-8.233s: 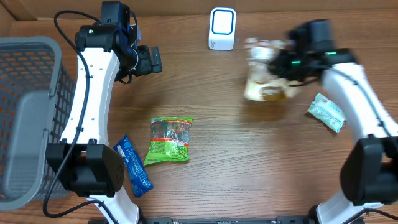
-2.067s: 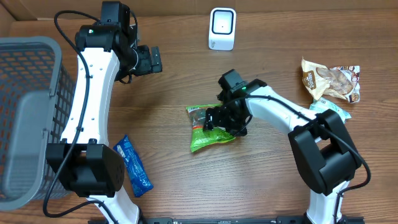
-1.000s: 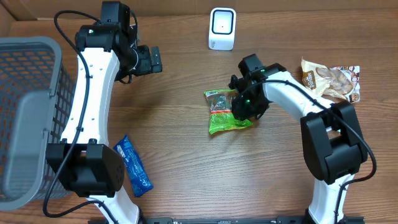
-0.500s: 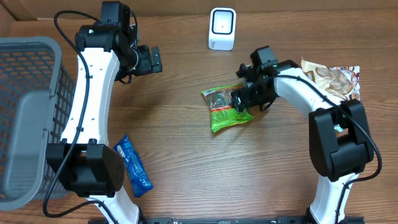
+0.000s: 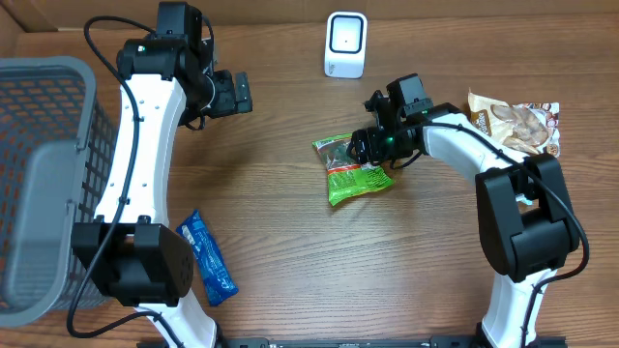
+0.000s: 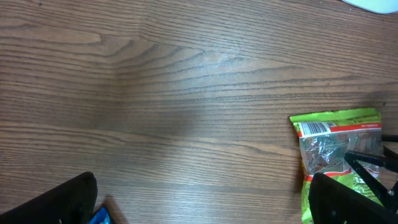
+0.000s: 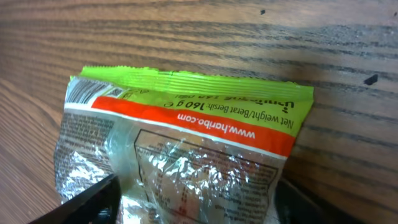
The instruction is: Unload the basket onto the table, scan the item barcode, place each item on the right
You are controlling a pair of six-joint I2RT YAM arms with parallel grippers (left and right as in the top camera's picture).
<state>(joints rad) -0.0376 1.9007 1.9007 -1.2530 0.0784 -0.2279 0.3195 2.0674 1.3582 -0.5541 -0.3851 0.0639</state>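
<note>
A green snack packet [image 5: 353, 174] lies flat on the wooden table, back side up, with a barcode near its top corner [image 6: 336, 143]. My right gripper [image 5: 375, 147] hovers low over its upper right part. In the right wrist view its two fingers stand wide apart on either side of the crinkled foil [image 7: 186, 143], so the right gripper [image 7: 196, 190] is open around the packet. The white scanner [image 5: 345, 43] stands at the back of the table. My left gripper [image 5: 232, 94] hangs open, high and to the left, with nothing between its fingers [image 6: 202, 202].
A grey basket [image 5: 39, 106] stands at the left edge. A blue packet [image 5: 208, 256] lies near the front left and shows beside my left finger [image 6: 99, 216]. A brown snack bag [image 5: 513, 124] lies at the far right.
The right gripper dragged the green packet from the table's middle toward the back right, then its jaws widened and it shifted to the packet's upper end. The left arm has not moved.
</note>
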